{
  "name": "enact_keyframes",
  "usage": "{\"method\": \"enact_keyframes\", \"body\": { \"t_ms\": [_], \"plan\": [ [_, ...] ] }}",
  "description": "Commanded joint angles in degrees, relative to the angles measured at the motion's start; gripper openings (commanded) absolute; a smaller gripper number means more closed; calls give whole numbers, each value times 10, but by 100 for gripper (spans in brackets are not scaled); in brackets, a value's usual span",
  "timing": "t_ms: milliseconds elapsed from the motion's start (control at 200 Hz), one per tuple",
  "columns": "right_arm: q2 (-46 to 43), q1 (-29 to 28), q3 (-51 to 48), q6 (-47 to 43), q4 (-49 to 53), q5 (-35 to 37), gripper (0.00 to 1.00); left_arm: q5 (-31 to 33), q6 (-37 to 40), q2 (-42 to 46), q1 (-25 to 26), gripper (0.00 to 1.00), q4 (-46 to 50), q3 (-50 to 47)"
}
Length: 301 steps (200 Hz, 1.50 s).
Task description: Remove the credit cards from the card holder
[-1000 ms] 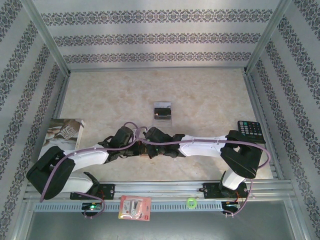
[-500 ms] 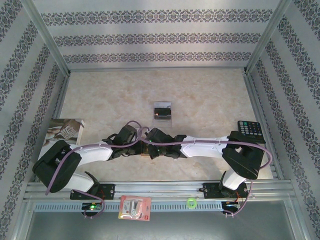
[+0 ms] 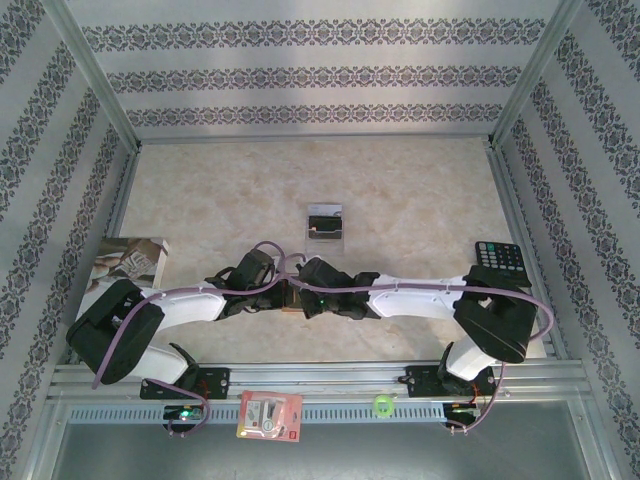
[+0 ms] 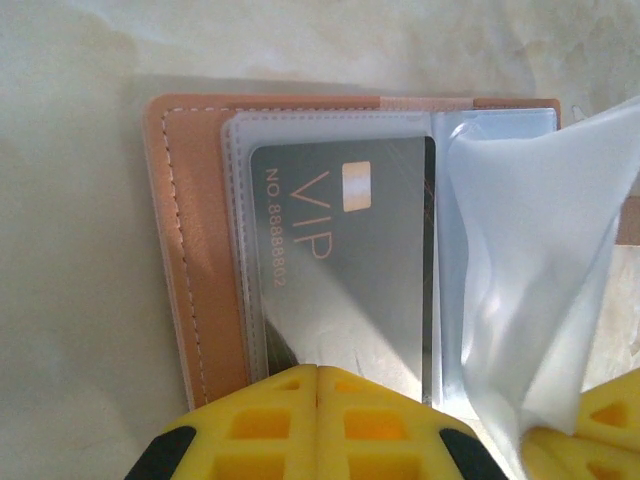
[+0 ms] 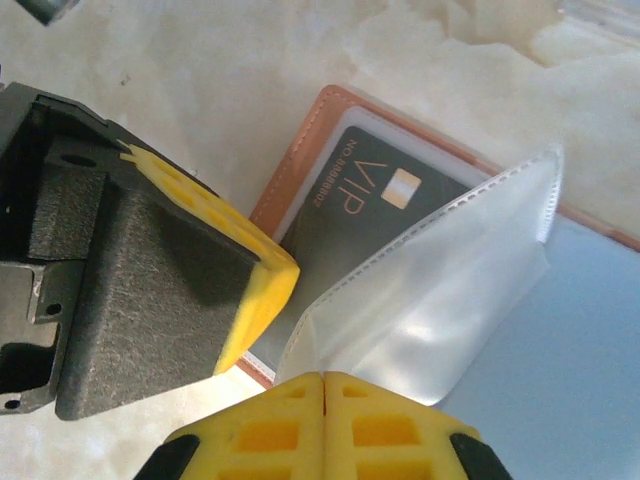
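Observation:
The reddish-brown card holder (image 4: 190, 250) lies open on the table, between both grippers (image 3: 291, 303). A grey credit card marked VIP (image 4: 340, 250) sits inside a clear sleeve on its left half. My left gripper (image 4: 317, 372) is shut, its yellow tips resting on the near edge of that sleeve. My right gripper (image 5: 323, 378) is shut on a loose clear plastic sleeve leaf (image 5: 450, 290) and holds it raised off the holder's grey-blue panel (image 5: 590, 340). A clear plastic case with a black thing in it lies on the table farther back.
A black calculator (image 3: 497, 258) sits at the right edge by the right arm. A printed magazine (image 3: 128, 262) lies at the left. A red-and-white packet (image 3: 269, 415) and a green ring (image 3: 382, 405) rest on the front rail.
The left arm's elbow has moved inward and the right arm's elbow has shifted slightly right. Both grippers stay at the holder.

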<state>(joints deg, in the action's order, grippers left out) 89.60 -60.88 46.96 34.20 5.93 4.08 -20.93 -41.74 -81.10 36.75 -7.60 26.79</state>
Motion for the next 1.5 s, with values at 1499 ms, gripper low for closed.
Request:
{"method": "enact_keyframes", "body": {
  "t_ms": [1499],
  "plan": [
    [-120, 89, -61, 74, 119, 71, 19, -52, 26, 32, 44, 0, 87, 71]
  ]
}}
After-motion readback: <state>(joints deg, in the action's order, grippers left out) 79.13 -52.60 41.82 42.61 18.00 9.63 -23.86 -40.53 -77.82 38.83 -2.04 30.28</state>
